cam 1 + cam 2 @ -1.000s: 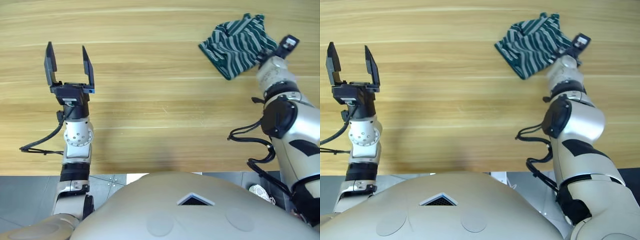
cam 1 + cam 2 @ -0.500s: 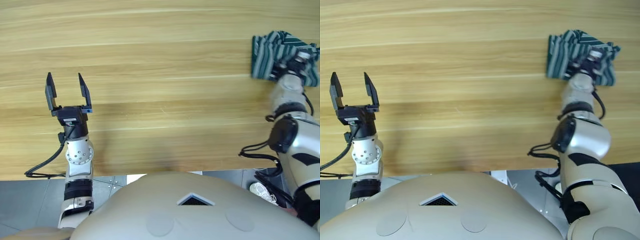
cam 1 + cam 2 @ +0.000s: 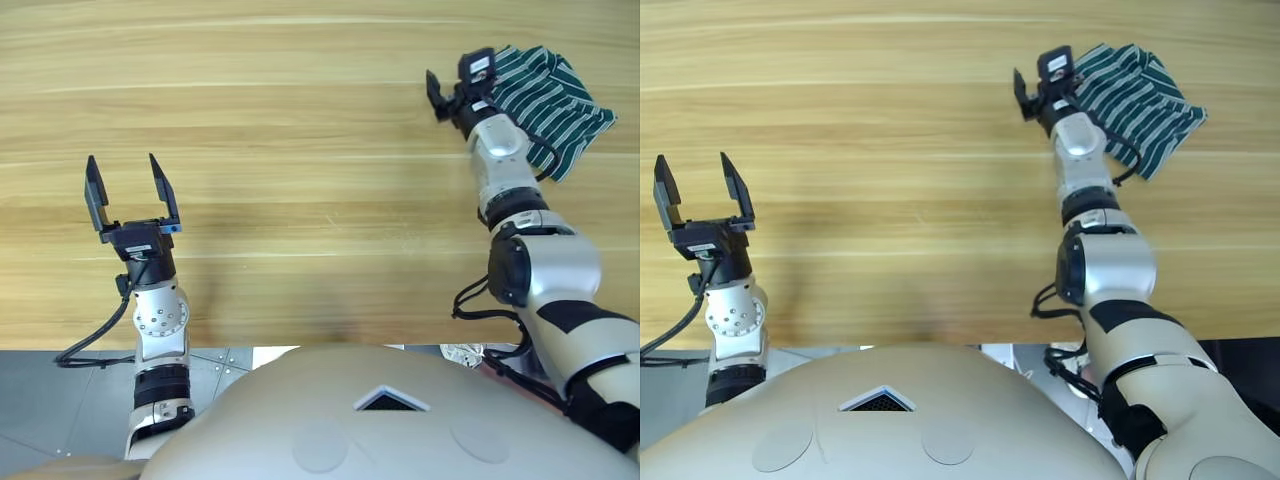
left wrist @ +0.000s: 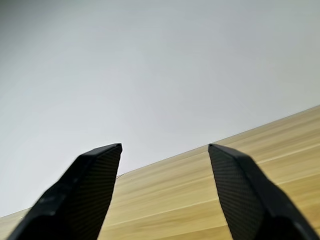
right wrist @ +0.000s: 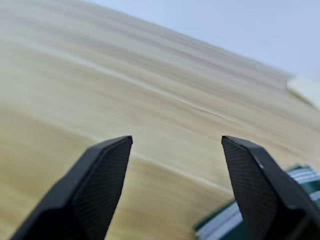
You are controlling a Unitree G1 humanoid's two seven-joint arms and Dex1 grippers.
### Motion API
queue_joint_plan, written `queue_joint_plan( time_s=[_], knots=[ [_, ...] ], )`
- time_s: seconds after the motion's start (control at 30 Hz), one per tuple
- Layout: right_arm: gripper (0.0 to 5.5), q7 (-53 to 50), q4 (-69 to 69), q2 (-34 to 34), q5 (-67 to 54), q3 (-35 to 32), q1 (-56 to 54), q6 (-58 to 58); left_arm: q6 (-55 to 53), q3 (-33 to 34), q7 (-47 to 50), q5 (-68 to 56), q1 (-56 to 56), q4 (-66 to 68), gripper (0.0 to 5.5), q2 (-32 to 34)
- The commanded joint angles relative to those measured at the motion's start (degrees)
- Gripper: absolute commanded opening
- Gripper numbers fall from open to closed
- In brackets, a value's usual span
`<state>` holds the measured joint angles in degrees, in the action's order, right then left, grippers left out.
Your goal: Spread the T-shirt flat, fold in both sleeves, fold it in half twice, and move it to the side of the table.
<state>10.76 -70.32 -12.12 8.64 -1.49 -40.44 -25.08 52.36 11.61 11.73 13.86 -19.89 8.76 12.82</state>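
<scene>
Striped T-shirt [image 3: 552,95] on table [image 3: 300,150], right gripper [image 3: 452,82] spread just beside it; left gripper [image 3: 124,172] spread, well apart

The left arm [image 3: 158,320] stands at 8 o'clock in the head view, with its forearm upright and its wrist straight. The left end effector [image 3: 128,192] points to 12 o'clock, and its two fingers [image 4: 85,195] are spread wide apart. The right arm [image 3: 505,180] is stretched far out at 1 o'clock, its forearm leaning toward 11 o'clock. The right end effector [image 3: 455,82] has its fingers [image 5: 100,185] parted.
</scene>
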Motion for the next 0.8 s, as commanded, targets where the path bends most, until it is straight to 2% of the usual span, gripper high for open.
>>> queue_joint_plan(
  time_s=[0.03,0.1,0.2,0.47,0.5,0.63,0.8],
  knots=[
    [3.31,-4.2,-3.9,-4.7,-2.8,-4.2,-4.7,4.6,-0.2,-0.4,-0.4,0.4,0.6,1.3,3.21,-0.4],
    [3.31,-5.0,-6.1,-7.0,-4.9,-7.2,-6.3,10.9,0.0,-0.5,-0.3,0.3,0.8,2.1,3.21,-0.5],
    [3.31,-7.9,-7.7,-9.0,-3.8,-7.5,-5.8,17.4,0.2,-0.6,-0.4,0.5,0.9,2.8,3.21,-0.6],
    [3.31,-10.6,-8.4,-10.7,-5.1,-11.1,-1.2,24.0,0.3,-1.0,-0.8,1.6,0.1,2.5,3.21,-0.9],
    [3.31,-11.1,-8.4,-10.8,-6.0,-12.4,-0.7,24.7,0.3,-1.1,-0.8,1.9,0.0,2.5,3.21,-0.8],
    [3.31,-17.5,-8.6,-12.2,-17.4,-25.8,1.9,29.5,0.5,-1.3,-0.6,2.4,0.2,3.2,3.21,-0.6],
    [3.31,-25.5,-8.3,-13.9,-22.2,-33.2,6.7,29.9,0.9,-2.4,-0.9,3.0,1.3,4.7,3.21,-0.3]
  ],
)
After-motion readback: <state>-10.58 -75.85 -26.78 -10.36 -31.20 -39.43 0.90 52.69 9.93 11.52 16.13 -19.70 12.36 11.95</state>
